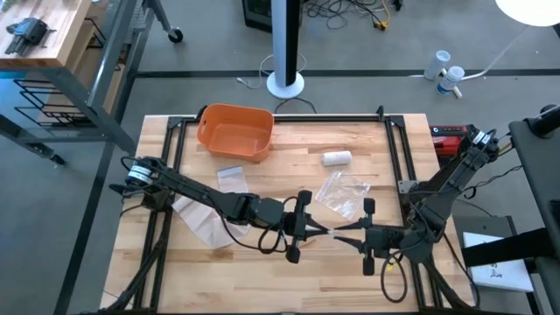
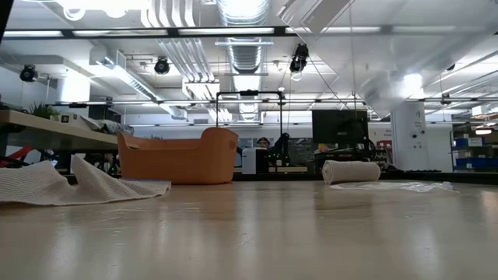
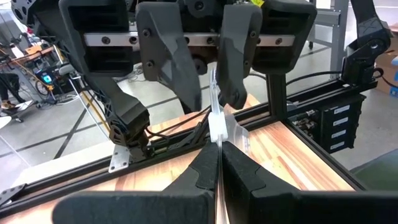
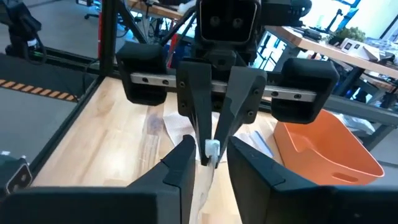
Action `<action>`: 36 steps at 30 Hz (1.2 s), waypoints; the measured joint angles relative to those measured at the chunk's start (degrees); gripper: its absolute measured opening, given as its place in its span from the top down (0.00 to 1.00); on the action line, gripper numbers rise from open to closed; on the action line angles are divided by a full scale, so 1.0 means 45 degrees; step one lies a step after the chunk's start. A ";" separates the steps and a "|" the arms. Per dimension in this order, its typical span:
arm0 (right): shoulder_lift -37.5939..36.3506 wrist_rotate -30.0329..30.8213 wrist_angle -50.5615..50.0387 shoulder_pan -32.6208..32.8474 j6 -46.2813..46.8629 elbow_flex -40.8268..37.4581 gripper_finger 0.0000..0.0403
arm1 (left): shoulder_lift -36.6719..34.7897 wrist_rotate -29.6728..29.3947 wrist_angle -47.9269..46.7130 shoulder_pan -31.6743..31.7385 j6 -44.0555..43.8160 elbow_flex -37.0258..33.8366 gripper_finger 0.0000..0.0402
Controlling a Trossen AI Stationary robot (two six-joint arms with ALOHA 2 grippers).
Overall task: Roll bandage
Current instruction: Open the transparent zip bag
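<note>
Pale wooden planks form the table, framed by black metal rails, in a workshop with a grey floor. At its centre the two dark arms meet tip to tip. The left hand and the right hand face each other, with a thin strip of clear plastic stretched between them. In the left wrist view the left hand's fingers are pressed together on the strip's edge. In the right wrist view the right hand's fingers stand slightly apart beside the small white end of the strip, which the opposite hand's dark fingers pinch; the frames do not settle whether the right hand grips it.

A finished white roll, short and cylindrical, lies well apart from both hands toward the far side of the table. Near it sits a crinkled clear plastic wrapper. An orange plastic bin with rounded walls stands at the far left corner. A loose heap of white gauze-like fabric lies under the left arm, showing a woven, crepe texture in the low view.
</note>
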 joint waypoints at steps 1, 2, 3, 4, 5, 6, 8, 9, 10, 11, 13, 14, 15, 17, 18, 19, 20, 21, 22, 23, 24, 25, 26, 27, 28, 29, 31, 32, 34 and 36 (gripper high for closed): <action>-0.0006 0.0004 -0.0003 -0.0002 0.0000 0.0000 0.78 | 0.0000 0.0005 -0.0004 0.0000 0.0000 0.0000 1.00; -0.0011 0.0003 0.0000 -0.0002 -0.0001 0.0000 0.78 | 0.0000 0.0004 -0.0004 0.0000 0.0000 0.0000 1.00; -0.0016 0.0002 0.0000 -0.0001 -0.0004 0.0000 0.79 | 0.0000 0.0000 -0.0008 0.0000 0.0000 0.0000 1.00; -0.0028 0.0000 0.0000 0.0003 0.0005 0.0000 0.79 | 0.0000 0.0000 -0.0008 0.0000 0.0000 0.0000 1.00; -0.0057 -0.0003 0.0000 0.0003 0.0046 0.0000 0.80 | 0.0000 0.0000 -0.0009 0.0000 0.0000 0.0000 1.00; -0.0102 -0.0003 -0.0005 0.0003 0.0067 0.0000 0.81 | 0.0000 0.0000 -0.0011 0.0000 0.0000 0.0000 1.00; -0.0191 -0.0003 0.0000 0.0008 0.0073 0.0000 0.84 | 0.0000 0.0000 -0.0024 0.0000 0.0000 0.0000 1.00; -0.0215 -0.0016 -0.0002 0.0015 0.0081 0.0000 0.85 | 0.0000 0.0000 -0.0024 0.0000 0.0000 0.0000 1.00; -0.0249 -0.0097 -0.0034 0.0032 0.0127 0.0000 0.87 | 0.0000 0.0000 -0.0033 0.0000 0.0000 0.0000 1.00; -0.0290 -0.0225 -0.0090 0.0032 0.0161 0.0000 0.88 | 0.0000 0.0000 -0.0050 0.0000 0.0000 0.0000 1.00; -0.0393 -0.0517 -0.0154 0.0032 0.0175 0.0000 0.90 | 0.0000 -0.0001 -0.0048 0.0000 0.0000 0.0000 1.00; -0.0444 -0.0637 -0.0241 0.0032 0.0210 0.0000 0.91 | 0.0000 -0.0005 -0.0048 0.0000 0.0000 0.0000 1.00; -0.0482 -0.0668 -0.0345 0.0035 0.0323 0.0000 0.92 | 0.0000 -0.0001 -0.0048 0.0000 0.0000 0.0000 1.00; -0.0523 -0.0680 -0.0608 0.0037 0.0506 0.0000 0.94 | 0.0000 -0.0005 -0.0048 0.0000 0.0000 0.0000 1.00; -0.0531 -0.0679 -0.0734 0.0037 0.0597 0.0000 0.94 | 0.0000 -0.0005 -0.0048 0.0000 0.0000 0.0000 1.00; -0.0531 -0.0678 -0.0833 0.0037 0.0633 0.0000 0.94 | 0.0000 -0.0005 -0.0044 0.0000 0.0000 0.0000 1.00; -0.0531 -0.0683 -0.0869 0.0037 0.0646 0.0000 0.94 | 0.0000 -0.0005 -0.0045 0.0000 0.0000 0.0000 1.00; -0.0531 -0.0681 -0.0884 0.0037 0.0654 0.0000 0.94 | 0.0000 -0.0005 -0.0041 0.0000 0.0000 0.0000 1.00; -0.0531 -0.0679 -0.0881 0.0037 0.0656 0.0000 0.93 | 0.0000 -0.0005 -0.0043 0.0000 0.0000 0.0000 1.00; -0.0531 -0.0678 -0.0879 0.0034 0.0656 0.0000 0.93 | 0.0000 -0.0005 -0.0043 0.0000 0.0000 0.0000 1.00; -0.0531 -0.0681 -0.0879 0.0032 0.0656 0.0000 0.92 | 0.0000 -0.0005 -0.0038 0.0000 0.0000 0.0000 1.00; -0.0531 -0.0678 -0.0877 0.0032 0.0656 0.0000 0.92 | 0.0000 -0.0005 -0.0038 0.0000 0.0000 0.0000 1.00; -0.0531 -0.0678 -0.0868 0.0032 0.0656 0.0000 0.92 | 0.0000 -0.0005 -0.0038 0.0000 0.0000 0.0000 1.00; -0.0531 -0.0678 -0.0853 0.0032 0.0656 0.0000 0.91 | 0.0000 -0.0005 -0.0038 0.0000 0.0004 0.0000 1.00; -0.0531 -0.0678 -0.0845 0.0032 0.0663 0.0000 0.91 | 0.0000 -0.0005 -0.0038 0.0000 0.0000 0.0000 1.00; -0.0531 -0.0678 -0.0841 0.0032 0.0716 0.0000 0.91 | 0.0000 -0.0005 -0.0038 0.0000 0.0000 0.0000 1.00; -0.0531 -0.0678 -0.0841 0.0032 0.0788 0.0000 0.91 | 0.0000 -0.0005 -0.0038 0.0000 0.0005 0.0000 1.00; -0.0531 -0.0678 -0.0841 0.0032 0.0830 0.0000 0.91 | 0.0000 -0.0010 -0.0043 0.0000 0.0005 0.0000 1.00; -0.0531 -0.0678 -0.0841 0.0028 0.0835 0.0000 0.93 | 0.0000 -0.0010 -0.0043 0.0000 0.0005 0.0000 1.00; -0.0531 -0.0677 -0.0841 0.0028 0.0851 0.0000 0.96 | 0.0000 -0.0010 -0.0048 0.0000 0.0005 0.0000 1.00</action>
